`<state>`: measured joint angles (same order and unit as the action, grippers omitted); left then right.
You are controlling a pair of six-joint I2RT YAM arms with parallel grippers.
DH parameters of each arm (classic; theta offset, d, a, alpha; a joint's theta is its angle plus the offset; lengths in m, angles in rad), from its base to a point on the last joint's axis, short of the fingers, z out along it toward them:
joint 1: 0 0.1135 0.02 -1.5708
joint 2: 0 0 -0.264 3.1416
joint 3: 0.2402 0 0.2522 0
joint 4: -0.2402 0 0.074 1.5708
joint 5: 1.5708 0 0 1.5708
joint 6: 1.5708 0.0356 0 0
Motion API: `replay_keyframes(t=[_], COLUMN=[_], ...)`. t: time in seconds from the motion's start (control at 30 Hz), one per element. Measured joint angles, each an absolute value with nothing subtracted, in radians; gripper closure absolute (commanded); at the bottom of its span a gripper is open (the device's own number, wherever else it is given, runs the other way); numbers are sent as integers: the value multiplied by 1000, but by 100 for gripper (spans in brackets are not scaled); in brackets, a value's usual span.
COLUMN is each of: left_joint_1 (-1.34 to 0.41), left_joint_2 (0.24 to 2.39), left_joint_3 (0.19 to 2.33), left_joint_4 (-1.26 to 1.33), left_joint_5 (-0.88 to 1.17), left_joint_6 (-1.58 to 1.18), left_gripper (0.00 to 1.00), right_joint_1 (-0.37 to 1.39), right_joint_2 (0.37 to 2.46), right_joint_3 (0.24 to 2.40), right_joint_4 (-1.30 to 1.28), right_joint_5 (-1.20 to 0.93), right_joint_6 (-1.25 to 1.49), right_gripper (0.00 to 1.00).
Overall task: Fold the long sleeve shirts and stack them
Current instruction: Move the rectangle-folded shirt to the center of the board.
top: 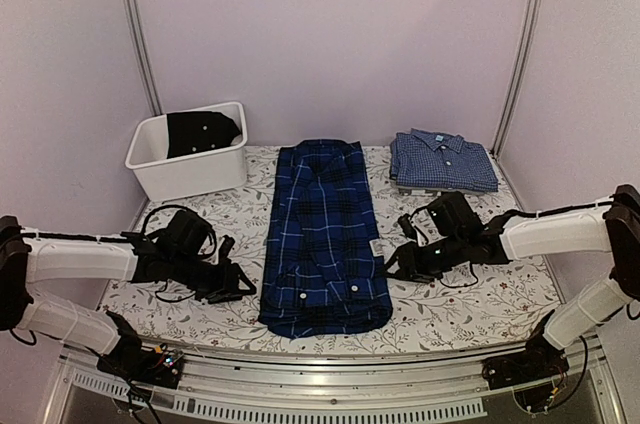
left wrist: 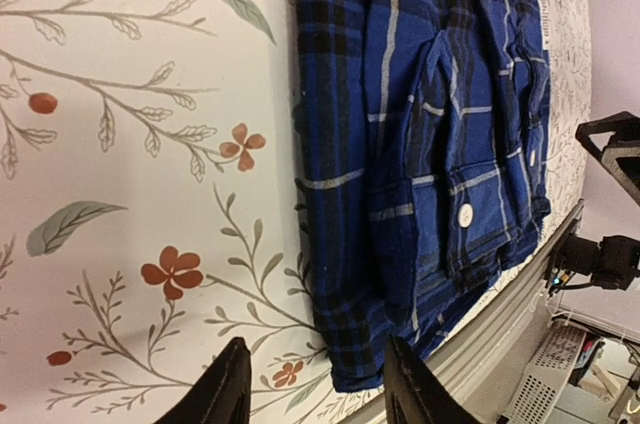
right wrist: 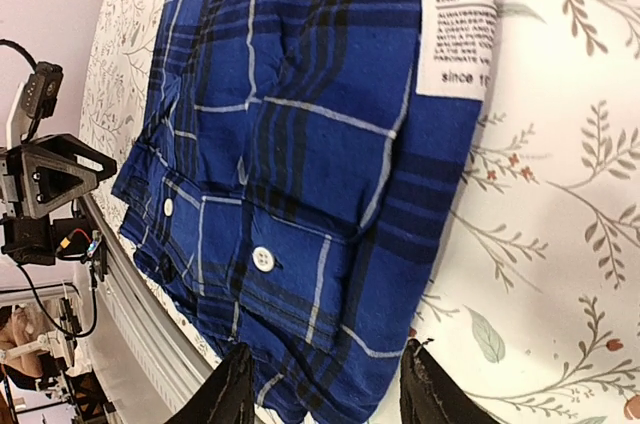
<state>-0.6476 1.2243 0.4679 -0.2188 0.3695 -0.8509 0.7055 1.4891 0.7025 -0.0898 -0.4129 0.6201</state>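
Plaid shirt (top: pixel 322 239) fills the table's (top: pixel 480 309) middle, bare lanes either side. White bin (top: pixel 190 159) blocks the far left corner, checked shirt (top: pixel 443 161) the far right.

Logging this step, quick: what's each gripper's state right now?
Left gripper: open, holding nothing.
Right gripper: open, holding nothing.
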Motion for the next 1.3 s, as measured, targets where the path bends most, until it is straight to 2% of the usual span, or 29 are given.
replay_keyframes(t=[0.47,0.8,1.3], left_joint_1=[-635,-665,-696], left_joint_2=[1325,1442,1499], left_joint_3=[417,426,459], left_joint_4=[-75,73,112], left_joint_5=[502,548,550], left_joint_6=[-910,-959,-989], left_gripper=[57,59,63], right_joint_1=[734,753,760], right_joint_2=[1445,1489,1568], right_joint_3=[515,503,504], right_joint_4=[0,89,233], right_joint_5=[-467,-483,-531], right_joint_6=[720,772,801], right_gripper=[51,51,51])
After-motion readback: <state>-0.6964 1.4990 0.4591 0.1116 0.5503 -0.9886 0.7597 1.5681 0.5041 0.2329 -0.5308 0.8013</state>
